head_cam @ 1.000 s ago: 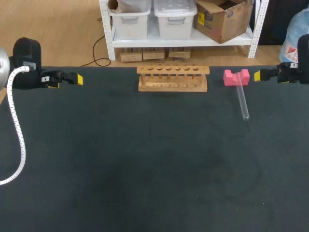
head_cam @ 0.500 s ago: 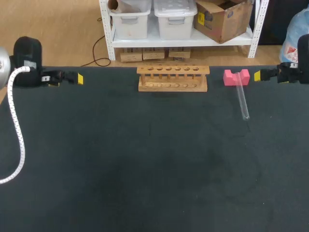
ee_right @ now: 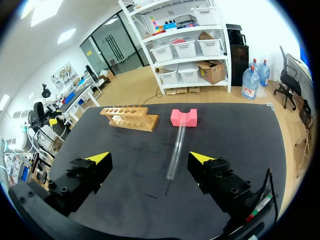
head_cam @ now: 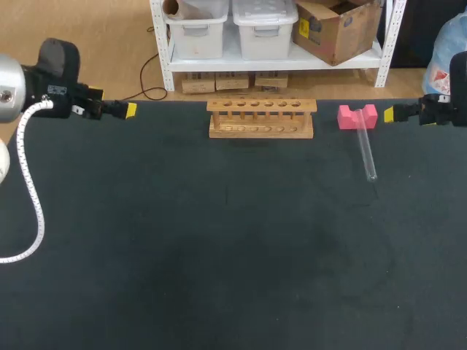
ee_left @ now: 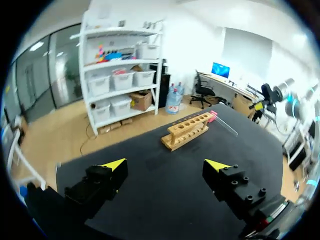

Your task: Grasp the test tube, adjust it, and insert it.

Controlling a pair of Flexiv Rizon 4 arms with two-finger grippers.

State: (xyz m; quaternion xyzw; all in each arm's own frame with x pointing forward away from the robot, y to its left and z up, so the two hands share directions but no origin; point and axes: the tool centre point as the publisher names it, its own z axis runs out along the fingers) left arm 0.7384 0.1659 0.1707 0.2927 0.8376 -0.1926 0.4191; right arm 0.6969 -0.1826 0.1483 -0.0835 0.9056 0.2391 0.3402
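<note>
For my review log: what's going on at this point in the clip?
Nothing is being handled yet. The tube lies on the table with one end at the pink block. The rack stands at the far edge with no tube in it. The left gripper and right gripper are both open and empty, out at the far corners. The right one is nearer the tube, which lies ahead of its fingers.

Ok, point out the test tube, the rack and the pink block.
test tube [head_cam: 367, 154], head view, middle of the glass.
rack [head_cam: 261, 109], head view, top bar.
pink block [head_cam: 346, 118], head view, body beside the notch.
</note>
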